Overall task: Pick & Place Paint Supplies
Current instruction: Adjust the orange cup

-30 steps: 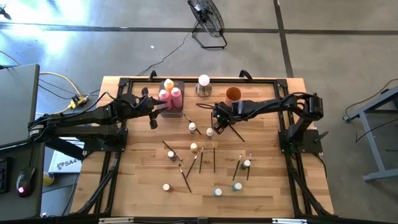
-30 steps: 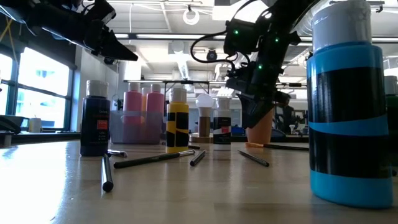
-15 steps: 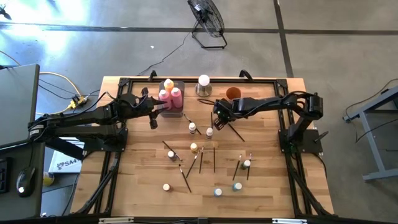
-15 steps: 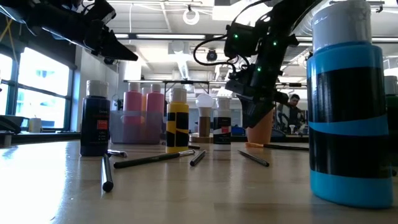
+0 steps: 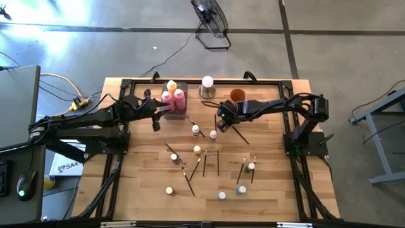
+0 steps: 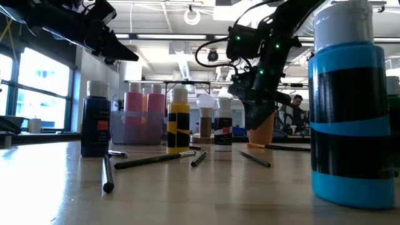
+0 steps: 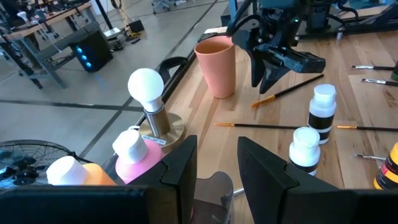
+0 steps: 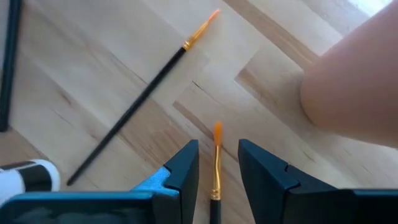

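Near edge: several small paint bottles (image 5: 221,196) are seen scattered on the near part of the table (image 5: 278,190), with thin paintbrushes (image 5: 204,162) lying among them; none of this is being touched.

Mid-table: two white-capped bottles (image 7: 323,112) are left standing near the middle of the table, one of them right beside the right gripper.

Right gripper (image 5: 223,120): it is held low just beside the orange cup (image 5: 237,95), fingers apart, with nothing clamped between them.

Target brush: an orange-tipped paintbrush (image 8: 216,163) is seen lying flat on the wood directly in the gap between the right fingers (image 8: 180,171), bristles pointing ahead toward the cup.

Key relation: the brush's long axis is run straight out from the gripper, along the line of the fingers and between them, so a closing would be made across the thin handle. The right arm is judged clearly the nearer of the two.

Second brush: another brush (image 8: 140,99) is left lying at an angle just to one side, apart from the first.

Left gripper (image 5: 166,109): it is parked at the grey tray (image 5: 182,85), fingers apart and empty.

Far side: pink and yellow bottles (image 5: 179,97) are already stood in the tray; the white ball on its metal base (image 5: 207,84) is seen beyond.
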Action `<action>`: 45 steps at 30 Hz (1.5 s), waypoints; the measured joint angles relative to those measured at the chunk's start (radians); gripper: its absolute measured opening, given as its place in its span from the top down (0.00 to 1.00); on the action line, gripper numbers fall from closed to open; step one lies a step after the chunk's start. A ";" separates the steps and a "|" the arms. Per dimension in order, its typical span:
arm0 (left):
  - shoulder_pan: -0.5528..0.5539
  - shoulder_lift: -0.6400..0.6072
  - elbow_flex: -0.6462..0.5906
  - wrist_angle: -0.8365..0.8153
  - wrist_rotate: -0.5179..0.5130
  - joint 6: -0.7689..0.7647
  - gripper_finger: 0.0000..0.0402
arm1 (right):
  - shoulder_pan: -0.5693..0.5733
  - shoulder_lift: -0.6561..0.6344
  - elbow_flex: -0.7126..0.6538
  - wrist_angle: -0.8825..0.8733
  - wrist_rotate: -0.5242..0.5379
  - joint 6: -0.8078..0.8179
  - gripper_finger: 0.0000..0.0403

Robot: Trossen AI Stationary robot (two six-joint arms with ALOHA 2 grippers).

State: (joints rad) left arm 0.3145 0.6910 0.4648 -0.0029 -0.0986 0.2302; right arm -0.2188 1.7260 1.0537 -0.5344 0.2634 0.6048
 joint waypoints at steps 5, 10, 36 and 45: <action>0.000 0.000 0.000 0.000 0.000 0.000 0.72 | 0.000 0.000 -0.021 0.028 0.014 0.000 0.74; 0.000 0.000 0.000 0.000 0.000 -0.001 0.72 | 0.000 0.000 -0.021 0.038 0.020 0.000 0.74; 0.000 0.000 0.000 0.000 0.000 0.000 0.72 | 0.003 0.079 -0.022 0.064 -0.008 0.022 0.74; 0.000 0.000 0.000 0.000 0.000 0.000 0.72 | 0.003 0.073 -0.022 0.066 -0.039 0.018 0.74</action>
State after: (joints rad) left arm 0.3145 0.6910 0.4648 -0.0025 -0.0986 0.2302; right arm -0.2154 1.7991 1.0313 -0.4688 0.2249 0.6232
